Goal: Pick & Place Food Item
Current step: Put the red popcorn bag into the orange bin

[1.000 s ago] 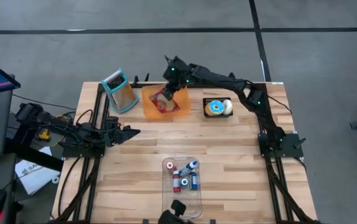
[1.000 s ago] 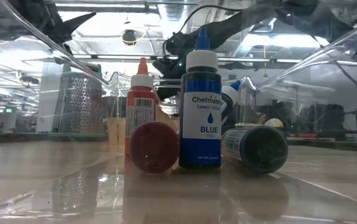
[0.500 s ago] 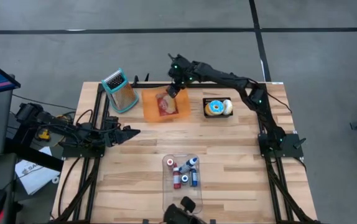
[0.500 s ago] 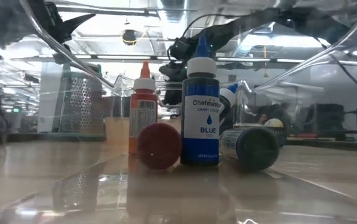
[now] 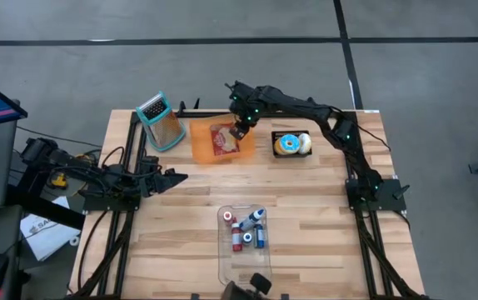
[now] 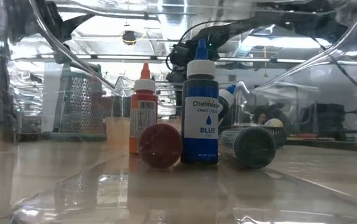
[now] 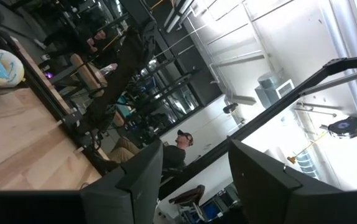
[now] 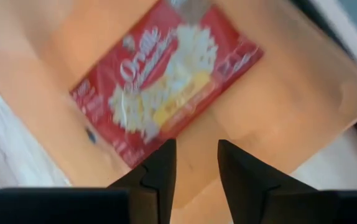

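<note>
Wooden table (image 5: 306,208); right end effector (image 5: 240,132) narrowly parted, empty, over orange bin (image 5: 201,143); left parted.

We get even overhead light up top; low view glares through the clear bin (image 6: 328,50); right wrist shot of the popcorn packet (image 8: 166,87) blurred.

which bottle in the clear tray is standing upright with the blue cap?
The Chefmaster blue candy color bottle, centre of the clear tray. The orange-red bottle also stands, but capped red; the dark-ended bottle lies down.
</note>
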Robot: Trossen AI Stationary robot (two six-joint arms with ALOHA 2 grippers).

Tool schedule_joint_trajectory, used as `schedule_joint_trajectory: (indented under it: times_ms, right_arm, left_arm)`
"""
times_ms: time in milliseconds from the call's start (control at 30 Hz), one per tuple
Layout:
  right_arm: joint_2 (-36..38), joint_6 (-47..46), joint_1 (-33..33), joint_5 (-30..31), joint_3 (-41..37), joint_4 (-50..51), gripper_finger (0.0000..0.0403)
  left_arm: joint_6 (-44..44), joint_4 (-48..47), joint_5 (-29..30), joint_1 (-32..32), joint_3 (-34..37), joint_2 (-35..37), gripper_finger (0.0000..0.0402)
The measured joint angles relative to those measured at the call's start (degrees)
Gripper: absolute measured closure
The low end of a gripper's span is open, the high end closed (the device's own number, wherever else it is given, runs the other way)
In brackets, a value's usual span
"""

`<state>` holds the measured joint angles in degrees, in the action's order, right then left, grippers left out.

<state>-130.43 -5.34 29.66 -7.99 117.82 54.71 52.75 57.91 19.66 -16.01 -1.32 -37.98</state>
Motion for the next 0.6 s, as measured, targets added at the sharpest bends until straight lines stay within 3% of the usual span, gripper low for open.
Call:
schedule_joint_trajectory:
  times_ms: [333, 500, 600]
  right_arm:
    - [3.78, 3.25, -3.95, 0.93, 0.04, 4.61, 0.0317]
    - [3.67, 4.77, -6.83, 8.68, -0.11, 10.41, 0.0335]
    - [3.63, 4.24, -8.39, 11.33, -2.04, 7.94, 0.0356]
  left_arm:
    - [-0.11, 0.0, -0.04, 0.0, 0.02, -0.01, 0.022]
    - [-0.28, 0.0, -0.48, 0.0, 0.02, 0.0, 0.022]
    - [-0.33, 0.0, -0.82, 0.0, 0.02, 0.0, 0.022]
